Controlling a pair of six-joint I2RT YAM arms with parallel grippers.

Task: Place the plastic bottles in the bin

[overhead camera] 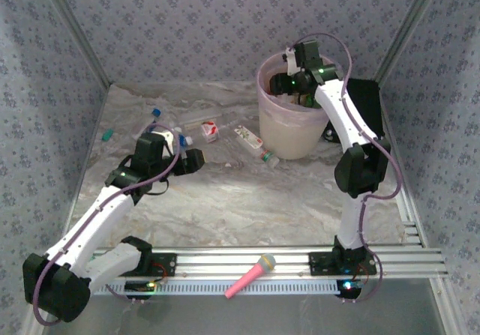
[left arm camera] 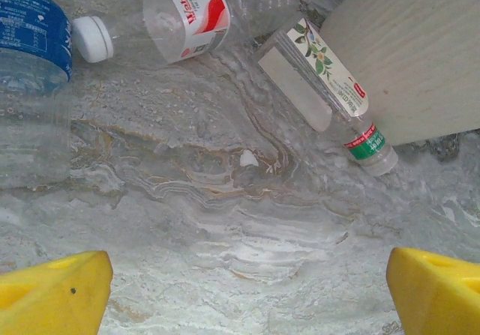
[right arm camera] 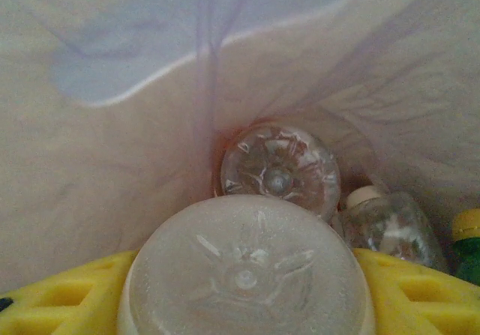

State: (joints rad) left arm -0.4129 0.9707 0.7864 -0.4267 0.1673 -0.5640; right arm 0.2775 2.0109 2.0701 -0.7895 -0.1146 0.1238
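Clamping a clear ribbed plastic bottle (right arm camera: 246, 275) round its body over the tall cream-white pink-lined bin (overhead camera: 289, 136), the right gripper (right arm camera: 244, 301) is holding something probably light, slippery and crushable; the left gripper's (left arm camera: 247, 290) fingers are standing apart over the grey marbled table (left arm camera: 225, 222).

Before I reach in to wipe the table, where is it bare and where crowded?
Bare: the marbled tabletop's middle, from the near metal rail halfway back. Crowded: the far strip, clear plastic bottles lying from the left fingers to the cream-white round bin.
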